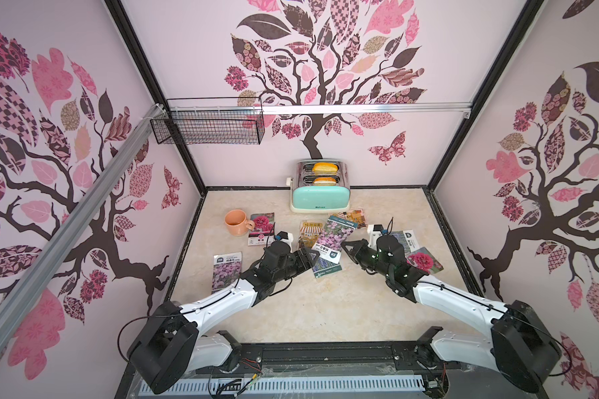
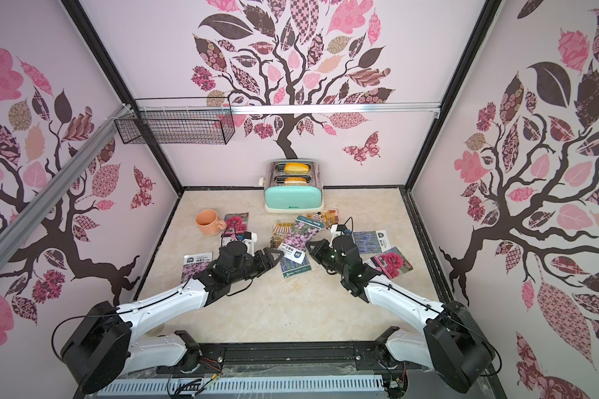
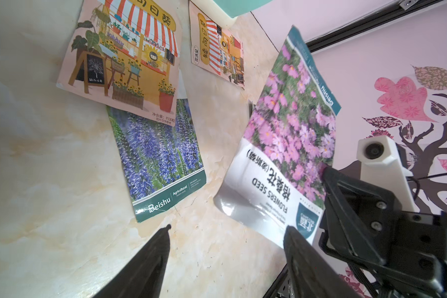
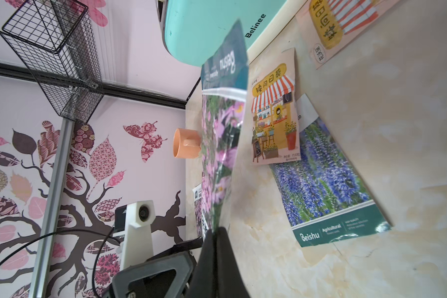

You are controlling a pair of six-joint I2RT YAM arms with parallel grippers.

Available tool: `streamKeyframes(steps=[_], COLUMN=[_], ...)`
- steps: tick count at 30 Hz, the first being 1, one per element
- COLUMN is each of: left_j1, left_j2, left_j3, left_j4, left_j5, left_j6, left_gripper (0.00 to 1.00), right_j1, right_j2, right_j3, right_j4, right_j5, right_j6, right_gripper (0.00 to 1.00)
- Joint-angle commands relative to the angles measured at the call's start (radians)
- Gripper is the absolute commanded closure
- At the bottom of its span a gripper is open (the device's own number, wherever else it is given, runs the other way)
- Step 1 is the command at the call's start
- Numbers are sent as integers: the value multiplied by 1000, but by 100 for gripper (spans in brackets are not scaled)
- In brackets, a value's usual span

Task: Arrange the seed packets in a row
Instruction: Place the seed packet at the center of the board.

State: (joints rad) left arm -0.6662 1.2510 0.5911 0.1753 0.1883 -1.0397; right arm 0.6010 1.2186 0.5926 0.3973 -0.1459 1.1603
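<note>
Pinching pink-flower packet (image 1: 333, 233) up off worktop (image 1: 325, 304), R end effector (image 1: 343, 244) clamps tight; L end effector (image 1: 311, 255) wide, just beside it.

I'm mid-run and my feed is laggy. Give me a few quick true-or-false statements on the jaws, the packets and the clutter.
1. The right gripper is shut on the pink-flower packet, which is lifted off the table. True.
2. The left gripper is clamped on that packet too. False: its jaws stand open.
3. A shopfront packet lies partly over a lavender packet. True.
4. The toaster has empty slots. False: bread shows in both.
5. The mug sits in the wire basket. False: it stands on the table beside a magenta packet.
</note>
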Motion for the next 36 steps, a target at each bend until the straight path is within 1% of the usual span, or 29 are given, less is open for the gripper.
streamKeyframes(steps=[1, 10, 14, 17, 19, 21, 23, 26, 27, 28, 29, 30, 32, 33, 34, 35, 36], left_j1=[4, 4, 4, 8, 11, 14, 16, 19, 19, 20, 24, 32, 79, 112, 150, 178, 215], left_j2=[-27, -40, -28, -27, -39, -56, -72, -83, -89, -100, -113, -130, -169, -190, -215, -231, -247], left_j3=[-20, -13, -20, -41, -58, -68, -67, -28, -19, -22, -27, -28, -4, 8, 27, 38, 53], left_j4=[46, 93, 118, 149, 173, 194, 192, 121, 101, 99, 91, 64, -69, -131, -211, -263, -317], left_j5=[4, -40, -56, -81, -109, -119, -122, -103, -97, -89, -82, -75, -17, 18, 50, 84, 127], left_j6=[-6, 41, 34, 19, 11, 21, 49, 122, 145, 165, 183, 204, 269, 309, 352, 391, 431], left_gripper=[29, 29, 36, 47, 63, 73, 83, 100, 100, 100, 100, 100, 100, 100, 100, 100, 100], right_j1=[20, 70, 88, 92, 99, 100, 102, 102, 103, 104, 102, 102, 101, 101, 95, 79, 54], right_j2=[27, 89, 105, 109, 104, 108, 111, 124, 126, 125, 121, 115, 86, 62, 38, 22, 12], right_j3=[46, 69, 66, 58, 56, 55, 47, 44, 49, 52, 56, 77, 137, 151, 158, 165, 181], right_j4=[41, 92, 129, 148, 137, 131, 134, 133, 117, 99, 86, 34, -147, -202, -250, -291, -331], right_j5=[-11, -22, -29, -36, -32, -40, -44, -60, -65, -67, -71, -67, -30, -3, 20, 11, -29], right_j6=[15, 40, 50, 58, 54, 49, 41, 15, -1, -21, -51, -107, -265, -348, -418, -484, -567], right_gripper=[100, 100, 100, 100, 100, 100, 100, 99, 97, 92, 77, 58, 45, 37, 33, 30, 28])
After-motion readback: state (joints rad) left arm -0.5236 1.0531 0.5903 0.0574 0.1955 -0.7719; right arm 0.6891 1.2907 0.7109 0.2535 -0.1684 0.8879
